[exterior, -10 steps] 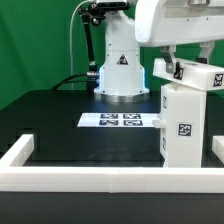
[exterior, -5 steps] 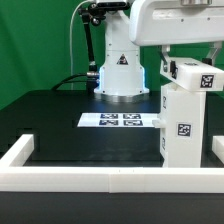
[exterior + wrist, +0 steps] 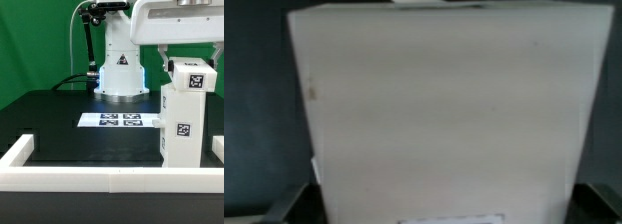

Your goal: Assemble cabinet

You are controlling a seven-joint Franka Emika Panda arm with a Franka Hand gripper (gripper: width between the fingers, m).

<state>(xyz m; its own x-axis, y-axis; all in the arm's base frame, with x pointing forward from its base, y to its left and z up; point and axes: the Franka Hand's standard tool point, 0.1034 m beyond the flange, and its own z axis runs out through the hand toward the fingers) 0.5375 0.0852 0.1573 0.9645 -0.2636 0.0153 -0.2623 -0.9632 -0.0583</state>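
Note:
The cabinet [image 3: 183, 128] is a tall white box with a tag on its front, standing at the exterior view's right on the black table. A smaller white tagged piece [image 3: 196, 78] sits on its top, under my arm's white housing. My gripper [image 3: 188, 58] comes down onto this piece from above and its fingers show at the piece's left and right sides. In the wrist view the white piece [image 3: 446, 110] fills the picture, and my gripper [image 3: 441, 208] has a dark finger at each side edge of it, shut on it.
The marker board [image 3: 122, 121] lies flat at the table's middle back. The arm's white base [image 3: 120, 70] stands behind it. A low white border frame [image 3: 100, 178] runs along the front and up both sides.
The white piece on top of the cabinet has turned from tilted to nearly square over the body. The arm turned with it.

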